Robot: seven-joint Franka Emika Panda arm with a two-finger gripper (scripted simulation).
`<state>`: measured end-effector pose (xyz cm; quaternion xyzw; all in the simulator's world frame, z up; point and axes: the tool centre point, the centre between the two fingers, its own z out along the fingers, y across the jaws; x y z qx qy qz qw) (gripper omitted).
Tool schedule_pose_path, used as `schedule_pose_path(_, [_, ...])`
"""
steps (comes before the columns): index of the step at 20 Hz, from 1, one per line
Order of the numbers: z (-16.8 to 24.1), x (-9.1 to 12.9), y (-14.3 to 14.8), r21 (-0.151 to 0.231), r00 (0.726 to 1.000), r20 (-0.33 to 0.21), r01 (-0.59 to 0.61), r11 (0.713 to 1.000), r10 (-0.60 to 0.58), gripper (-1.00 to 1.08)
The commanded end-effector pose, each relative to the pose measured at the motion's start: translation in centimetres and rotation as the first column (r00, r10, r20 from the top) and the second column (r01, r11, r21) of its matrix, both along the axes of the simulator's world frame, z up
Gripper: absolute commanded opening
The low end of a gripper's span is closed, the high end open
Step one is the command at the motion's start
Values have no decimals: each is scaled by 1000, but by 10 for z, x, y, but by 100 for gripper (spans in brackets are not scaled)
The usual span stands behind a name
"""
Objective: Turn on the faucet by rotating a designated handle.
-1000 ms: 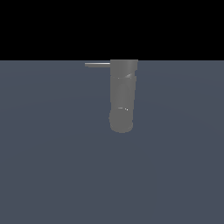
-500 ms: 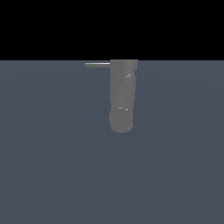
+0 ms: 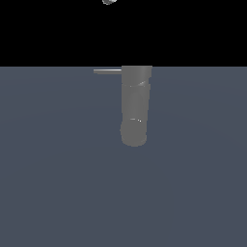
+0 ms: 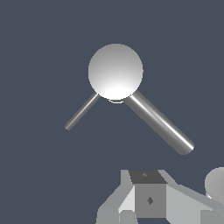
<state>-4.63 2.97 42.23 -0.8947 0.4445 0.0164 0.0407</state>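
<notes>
Since the earlier exterior frames, a small pale-grey piece of me has appeared at the upper edge of that view, well above the faucet, where nothing showed before; the faucet itself and its handle sit exactly as they did. That tells me I am coming into the scene from high up and have touched nothing yet. The faucet stands on the dark blue-grey surface, with the handle sticking out toward the exterior view's left from its far end. From my wrist I look straight down the cylinder's end as a bright disc, with a thin bar and a thicker bar splaying from it; I take the thin one for the handle, though I am not sure. My hand shows only as blocky grey parts, clear of everything, and whether its fingers are apart or together I cannot tell. Rotation has not begun.
</notes>
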Motion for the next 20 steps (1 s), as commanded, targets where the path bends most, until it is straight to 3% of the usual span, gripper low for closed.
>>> schedule_pose_path(1, [-10,14,3,-2,998,-7,65,998,-65,-100])
schedule_pose_path(10, [-49,59,15,-22,958,-26,286,958,-287,-100])
schedule_pose_path(20, [-100,104,29,-56,858,-28,511,858,-513,-100])
